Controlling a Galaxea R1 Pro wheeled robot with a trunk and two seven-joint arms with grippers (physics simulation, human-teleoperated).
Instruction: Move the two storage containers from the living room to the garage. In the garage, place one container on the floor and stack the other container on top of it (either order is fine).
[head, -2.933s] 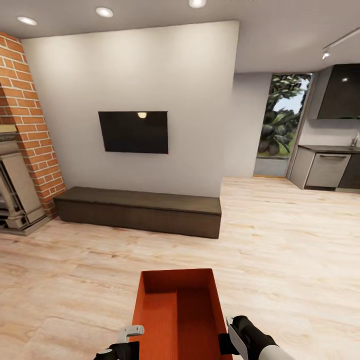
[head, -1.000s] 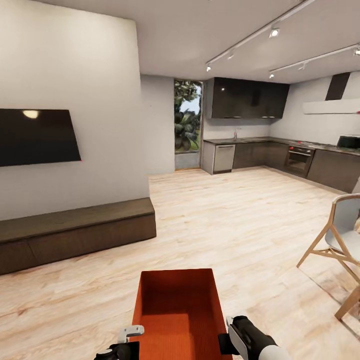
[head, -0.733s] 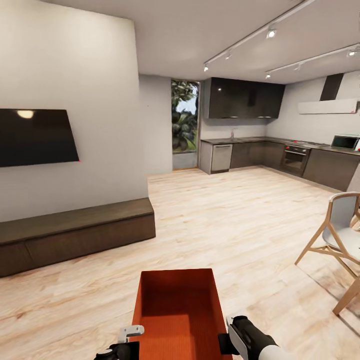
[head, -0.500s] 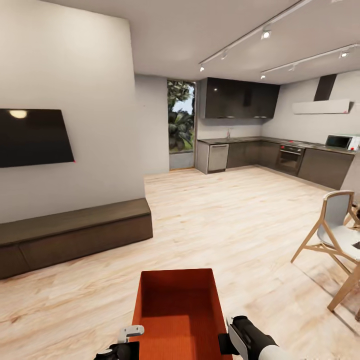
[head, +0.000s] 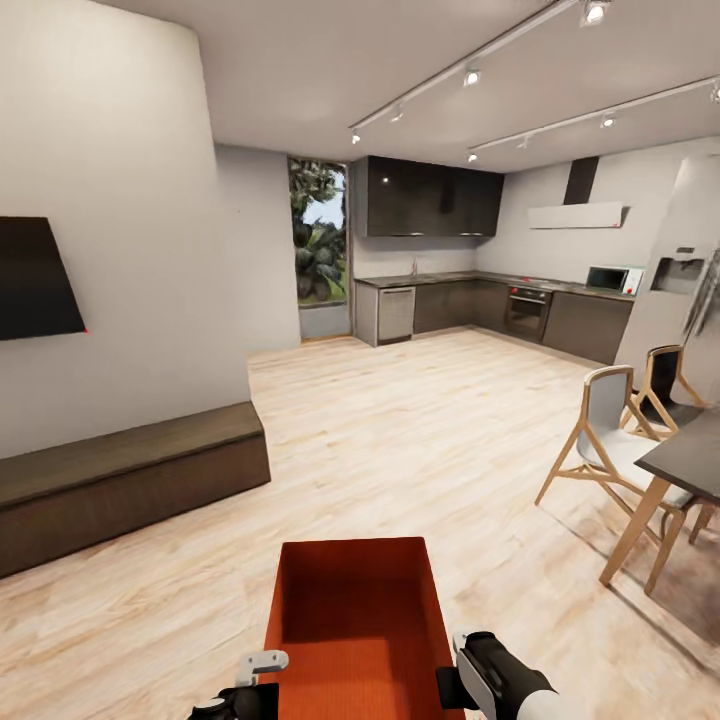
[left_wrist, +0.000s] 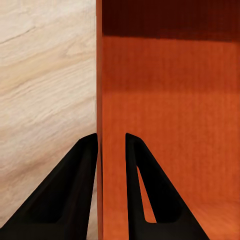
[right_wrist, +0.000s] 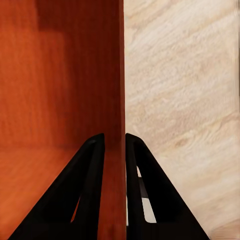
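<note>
The whole view has swung to the right since the earlier frames: the wall TV (head: 35, 278) has slid almost off at the left, the long dark cabinet (head: 120, 480) sits further left, and a dining table (head: 690, 455) with wooden chairs (head: 610, 430) has come in at the right, so the base is turning; the bin has kept its place between the arms.

The left tool (left_wrist: 111, 150) is clamped on the left wall of the storage container (head: 355, 620), one finger outside and one inside. The right tool (right_wrist: 115, 147) is clamped the same way on the opposite wall. In the head view the two tools sit at the near end of the bin, either side of it, carrying it above the wood-plank floor (head: 430, 440), low and straight ahead of the trunk.

The container is topless and orange-red, and nothing shows on the smooth bottom; whether a second bin is nested inside cannot be told.

The step in hand appears to be transport: the robot is in the living room, facing toward the open kitchen (head: 470, 300), with the garage not yet reached. The next move likely calls for finishing the turn and driving on while both grips hold level, steering clear of the table and chairs on the right.
</note>
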